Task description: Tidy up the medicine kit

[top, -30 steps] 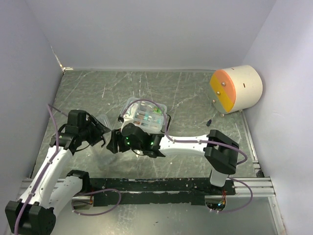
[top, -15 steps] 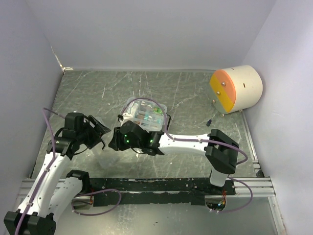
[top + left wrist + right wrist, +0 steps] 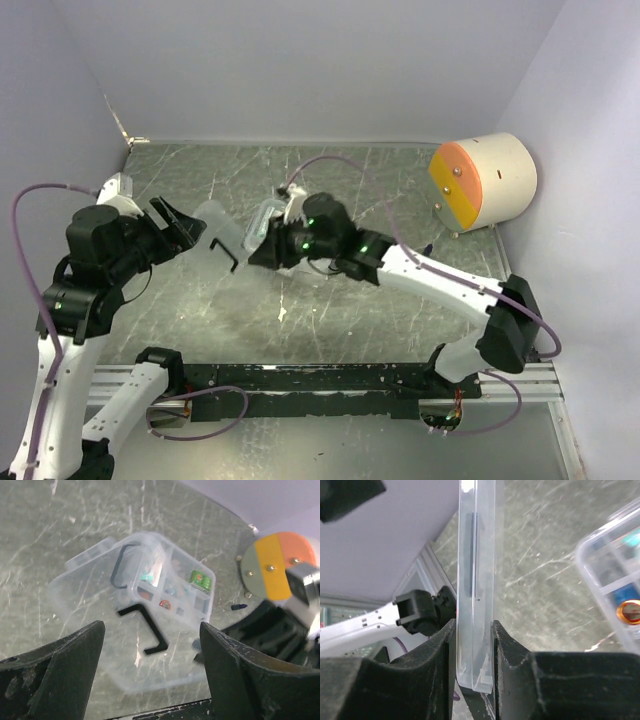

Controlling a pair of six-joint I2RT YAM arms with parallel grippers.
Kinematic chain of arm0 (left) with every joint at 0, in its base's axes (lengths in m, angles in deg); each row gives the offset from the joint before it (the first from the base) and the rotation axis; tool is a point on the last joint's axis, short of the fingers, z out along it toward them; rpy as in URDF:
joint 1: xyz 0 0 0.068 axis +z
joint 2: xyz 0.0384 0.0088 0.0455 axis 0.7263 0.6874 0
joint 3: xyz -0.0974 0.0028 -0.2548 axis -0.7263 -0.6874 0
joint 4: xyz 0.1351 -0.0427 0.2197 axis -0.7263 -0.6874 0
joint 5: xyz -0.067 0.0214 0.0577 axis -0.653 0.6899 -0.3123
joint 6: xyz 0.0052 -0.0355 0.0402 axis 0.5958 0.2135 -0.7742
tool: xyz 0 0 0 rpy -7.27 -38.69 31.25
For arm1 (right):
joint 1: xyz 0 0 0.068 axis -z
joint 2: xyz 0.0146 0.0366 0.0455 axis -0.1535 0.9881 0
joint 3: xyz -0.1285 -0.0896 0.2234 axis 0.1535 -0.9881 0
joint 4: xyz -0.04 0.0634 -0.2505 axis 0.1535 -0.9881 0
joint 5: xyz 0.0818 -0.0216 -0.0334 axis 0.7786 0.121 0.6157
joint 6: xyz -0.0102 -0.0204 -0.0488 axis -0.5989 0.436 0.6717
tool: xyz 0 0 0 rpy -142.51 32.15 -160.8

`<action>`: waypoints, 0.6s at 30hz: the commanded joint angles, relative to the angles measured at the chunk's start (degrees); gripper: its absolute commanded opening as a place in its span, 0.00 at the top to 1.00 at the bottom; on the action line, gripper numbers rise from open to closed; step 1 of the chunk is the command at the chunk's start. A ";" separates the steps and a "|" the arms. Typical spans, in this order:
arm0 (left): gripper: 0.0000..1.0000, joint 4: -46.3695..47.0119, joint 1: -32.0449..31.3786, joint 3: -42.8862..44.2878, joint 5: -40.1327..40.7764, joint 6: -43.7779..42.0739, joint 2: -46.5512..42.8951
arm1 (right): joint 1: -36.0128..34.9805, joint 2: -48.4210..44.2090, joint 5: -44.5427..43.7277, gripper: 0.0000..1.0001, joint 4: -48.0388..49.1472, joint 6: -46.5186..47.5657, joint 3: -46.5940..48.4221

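Plastic this thin should make the medicine kit [image 3: 175, 587], near the centre of the table [image 3: 400, 200], light, stiff and slick, so the right gripper [image 3: 474, 635] nips its lid [image 3: 476, 555] by what seems the free edge at nine o'clock, left gripper [image 3: 180, 222] gaping empty beyond.

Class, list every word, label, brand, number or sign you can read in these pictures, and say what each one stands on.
No readable text in any view.
Green item in the medicine kit: any marking is too blurred to read.
Clear lid: no writing.
Cream-and-orange cylinder: only screw heads, no writing.
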 commanded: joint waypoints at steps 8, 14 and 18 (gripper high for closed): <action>0.12 13.40 0.02 1.07 -18.71 -14.70 0.74 | 18.83 -9.42 24.97 0.84 -6.84 4.22 4.19; 0.09 18.01 -0.02 4.56 -26.42 -22.10 7.52 | 25.98 -13.56 34.57 0.83 -10.56 8.32 4.70; 0.05 29.00 0.02 2.54 -28.15 -19.63 9.70 | 28.59 -17.08 37.55 0.83 -6.89 5.68 1.04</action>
